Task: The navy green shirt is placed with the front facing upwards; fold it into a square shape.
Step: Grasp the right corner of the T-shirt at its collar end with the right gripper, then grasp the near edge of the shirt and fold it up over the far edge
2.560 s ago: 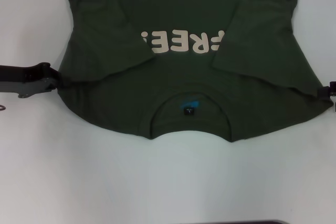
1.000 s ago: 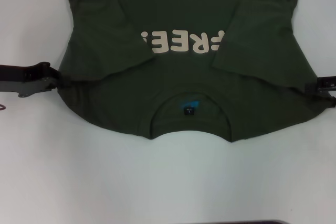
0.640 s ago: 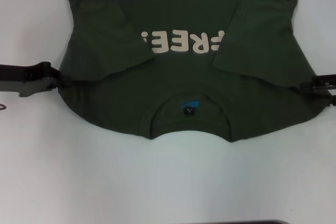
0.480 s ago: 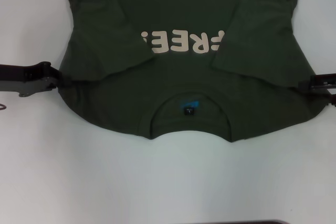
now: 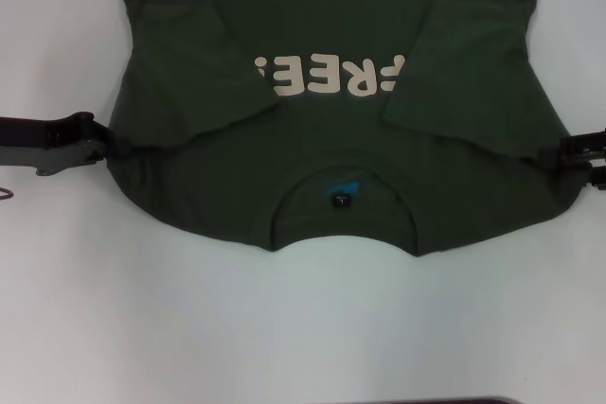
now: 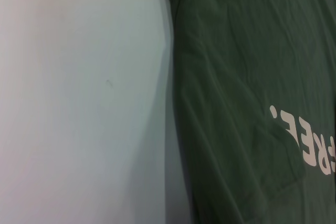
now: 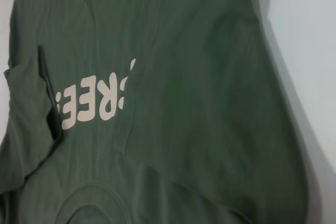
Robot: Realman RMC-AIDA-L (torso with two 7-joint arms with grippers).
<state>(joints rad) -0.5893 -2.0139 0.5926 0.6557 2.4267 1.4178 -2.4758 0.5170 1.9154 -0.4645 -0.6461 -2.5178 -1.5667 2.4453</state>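
The navy green shirt (image 5: pixel 331 158) lies flat, front up, collar toward me, with both sleeves folded in over the chest. Its cream "FREE!" lettering (image 5: pixel 331 78) is partly covered by the sleeves, and the neck label (image 5: pixel 341 198) shows inside the collar. My left gripper (image 5: pixel 102 144) reaches in low at the shirt's left shoulder edge and touches the cloth. My right gripper (image 5: pixel 557 153) sits at the right shoulder edge, against the fabric. The left wrist view shows the shirt (image 6: pixel 236 77) beside bare table. In the right wrist view the shirt (image 7: pixel 184 103) fills most of the picture.
The white table (image 5: pixel 284 328) spreads around the shirt, with open surface between the collar and the near edge. A dark strip (image 5: pixel 436 401) shows at the bottom edge of the head view. A small dark hook (image 5: pixel 4 194) pokes in at the far left.
My right gripper has moved in from the table's right side to the shirt's right shoulder edge. The left gripper has stayed at the left shoulder, shifting only slightly.
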